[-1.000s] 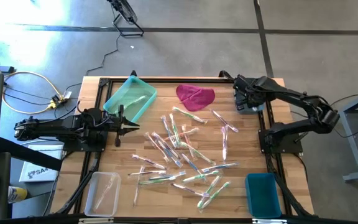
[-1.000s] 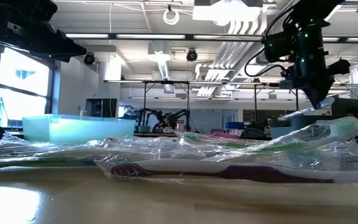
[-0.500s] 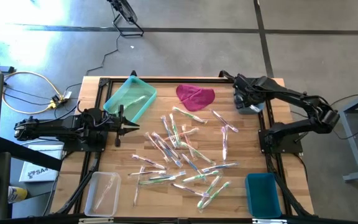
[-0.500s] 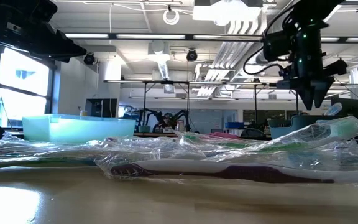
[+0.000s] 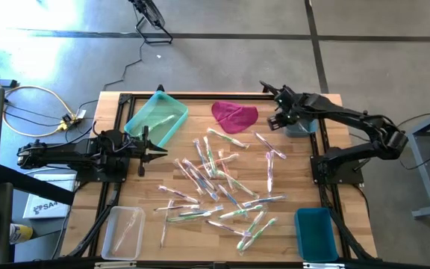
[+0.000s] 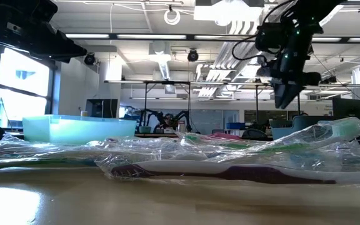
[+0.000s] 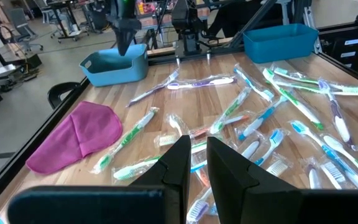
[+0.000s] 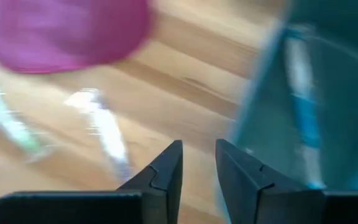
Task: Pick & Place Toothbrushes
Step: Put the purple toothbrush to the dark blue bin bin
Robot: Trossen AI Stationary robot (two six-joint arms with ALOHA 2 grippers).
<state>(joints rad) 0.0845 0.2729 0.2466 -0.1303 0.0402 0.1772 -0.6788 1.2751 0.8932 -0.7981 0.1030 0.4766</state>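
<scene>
Many wrapped toothbrushes lie scattered flat on the middle of the wooden table, also in the left wrist view and close up in the low view. My right gripper hangs above the table's far right, between the magenta cloth and a small blue bin, pointing steeply down. In its wrist view the gripper stands open by a narrow gap, with bare wood between the fingers. One blue-handled toothbrush lies in that bin. My left gripper waits at the table's left, slightly open and empty.
A pale green bin stands at the far left, a clear bin at the near left and a second blue bin at the near right. The magenta cloth lies close to my right gripper.
My right gripper held a wrapped toothbrush over the far-right blue bin, opened and let it go. It has since swung toward the table's left, away from the bin and toward the magenta cloth, and tipped. Its fingers have drawn closer together again.
</scene>
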